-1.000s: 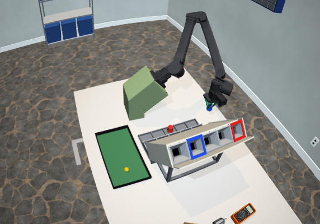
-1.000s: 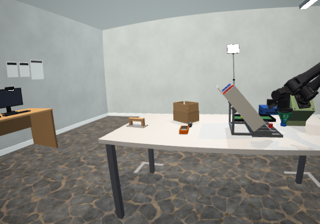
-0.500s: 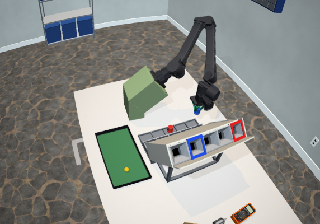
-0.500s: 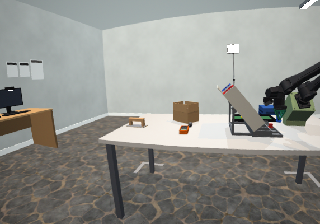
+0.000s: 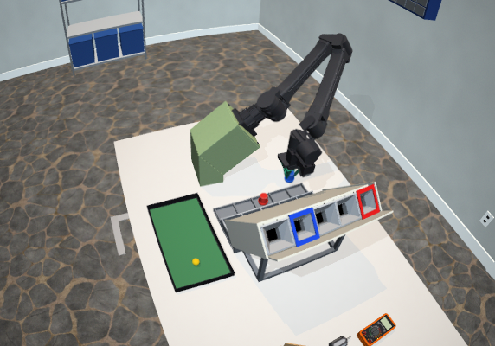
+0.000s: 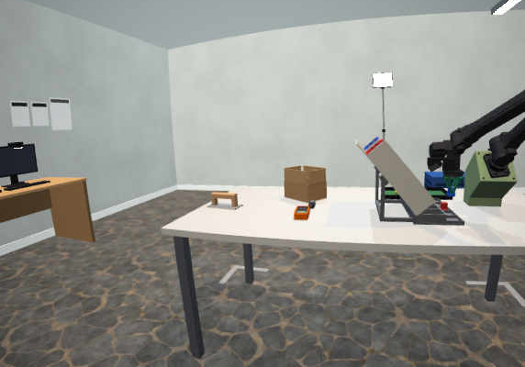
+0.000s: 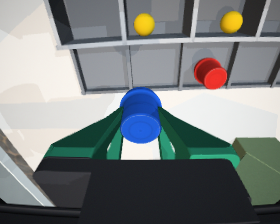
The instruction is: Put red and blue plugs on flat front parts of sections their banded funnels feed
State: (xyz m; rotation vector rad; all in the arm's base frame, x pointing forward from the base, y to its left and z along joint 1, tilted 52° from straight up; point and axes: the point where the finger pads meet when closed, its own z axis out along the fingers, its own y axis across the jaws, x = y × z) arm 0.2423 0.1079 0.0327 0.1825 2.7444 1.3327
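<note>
Green-fingered black hand (image 5: 289,170) (image 6: 452,184) (image 7: 140,112): closed on the blue round plastic-looking plug (image 5: 289,177) (image 6: 452,194) (image 7: 140,117), held above the desk (image 5: 138,164) (image 6: 275,239) (image 7: 37,100), just outside the grey compartmented base (image 5: 221,212) (image 6: 452,220) (image 7: 104,91). Plug probably light, stiff, smooth; opposite sides of its body suit the grip. Long axis roughly upright, in line with the fingers. Beyond: red round plug (image 5: 263,199) (image 6: 443,205) (image 7: 212,75) in a front section, seemingly upright.
</note>
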